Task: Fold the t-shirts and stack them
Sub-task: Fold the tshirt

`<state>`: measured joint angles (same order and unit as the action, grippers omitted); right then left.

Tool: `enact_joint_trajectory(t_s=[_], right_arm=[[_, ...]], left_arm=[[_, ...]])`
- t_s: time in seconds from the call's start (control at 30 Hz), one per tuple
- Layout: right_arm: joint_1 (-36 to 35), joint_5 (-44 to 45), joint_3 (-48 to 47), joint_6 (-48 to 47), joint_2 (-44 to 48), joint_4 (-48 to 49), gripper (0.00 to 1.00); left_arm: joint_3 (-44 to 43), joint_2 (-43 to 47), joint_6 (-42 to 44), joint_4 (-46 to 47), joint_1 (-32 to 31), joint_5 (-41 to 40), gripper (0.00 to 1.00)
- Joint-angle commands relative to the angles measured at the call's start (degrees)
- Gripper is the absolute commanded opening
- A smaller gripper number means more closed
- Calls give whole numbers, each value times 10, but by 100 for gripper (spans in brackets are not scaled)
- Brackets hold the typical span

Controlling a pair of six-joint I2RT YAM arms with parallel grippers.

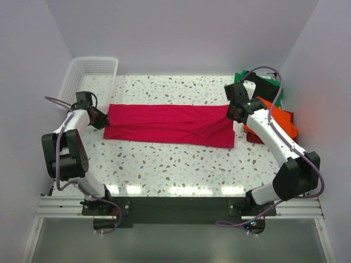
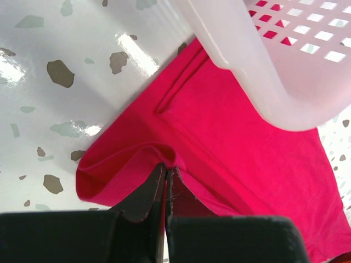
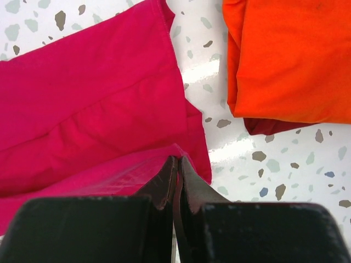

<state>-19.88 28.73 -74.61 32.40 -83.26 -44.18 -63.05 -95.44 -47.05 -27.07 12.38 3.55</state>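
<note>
The crimson-pink t-shirt (image 1: 170, 125) lay on the speckled desk (image 1: 175, 170) as a long, narrow folded strip, spanning the stretch between the two hands; its left end sat in the left hand (image 1: 101, 118) and its right end in the right hand (image 1: 235, 112). In the left wrist view the left hand (image 2: 166, 170) had its fingers pressed together on a raised fold at the edge of the cloth; the rest of the shirt spread flat ahead of that hand, running under the rim of the white mesh basket (image 2: 263, 66), which stood ahead of it and to its right. In the right wrist view the right hand (image 3: 176, 164) likewise pinched a lifted fold at the shirt's edge, fingers closed tight on it; the strip ran off to that hand's left.

Ahead and to the right of the right hand lay a folded orange t-shirt (image 3: 290, 55), apart from the crimson one with bare desk between them; a dark red t-shirt (image 3: 269, 127) showed under its near edge. In the top view a green t-shirt (image 1: 269, 85) lay beyond the orange one (image 1: 279, 120), near the far right corner; the basket (image 1: 90, 74) stood at the far left corner, beyond the left hand.
</note>
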Motion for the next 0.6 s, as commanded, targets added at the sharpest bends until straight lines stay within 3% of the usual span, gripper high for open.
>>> enact_joint_trajectory(t_s=[0.0,0.57], right_arm=[[13,-3,-34,-10,-21,31,0],[34,-25,-84,-11,-114,62,0]], left_arm=[[-29,-11,-11,9,1,-25,0],[-71,-67,-14,0,1,-55,0]])
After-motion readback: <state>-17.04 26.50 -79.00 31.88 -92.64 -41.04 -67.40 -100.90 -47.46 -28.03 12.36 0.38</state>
